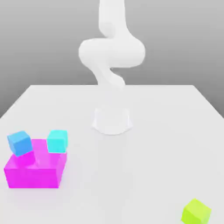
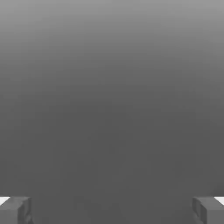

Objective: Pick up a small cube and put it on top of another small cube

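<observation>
You have a plain magenta block [image 1: 34, 177] as your landmark. On it, you see a sky-blue cube [image 1: 19, 143] and a light cyan cube [image 1: 57, 141]; well apart from it, your other cube [image 1: 195, 212] is lime green.

In the exterior view, we observe the Panda arm [image 1: 112, 52] extending from its base at the centre toward 12 o'clock. In the hand view, the two-finger gripper [image 2: 112, 211] is open, its fingers at 5 and 7 o'clock.
</observation>
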